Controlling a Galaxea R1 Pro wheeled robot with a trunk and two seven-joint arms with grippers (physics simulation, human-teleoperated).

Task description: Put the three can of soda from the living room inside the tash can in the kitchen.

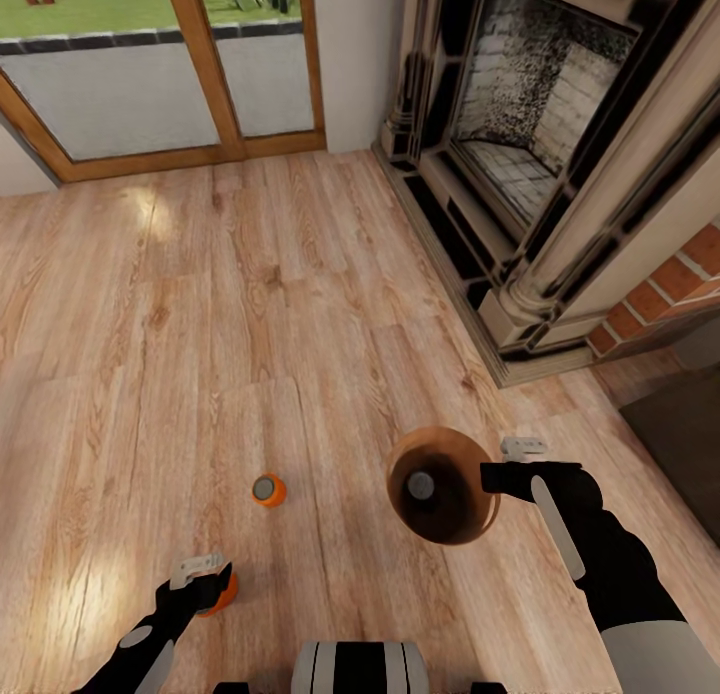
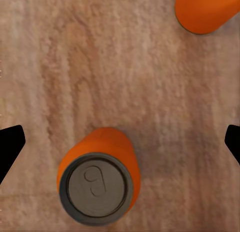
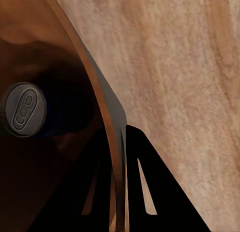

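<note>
Looking down from the head view, the right gripper (image 1: 505, 461) pinches the rim of the brown tash can (image 1: 443, 486), held above the wood floor (image 1: 250, 304) with one can (image 1: 421, 486) already inside, surely so the bin can travel to each can, while the left gripper (image 1: 205, 575) hangs over a second can (image 1: 222, 591) and a third can (image 1: 268, 490) stands free nearby. In the left wrist view, the jaws are spread wide on both sides of the second can, not touching it, ready to close. In the right wrist view, the fingers (image 3: 150, 187) clamp the bin wall; no readable writing appears anywhere.
</note>
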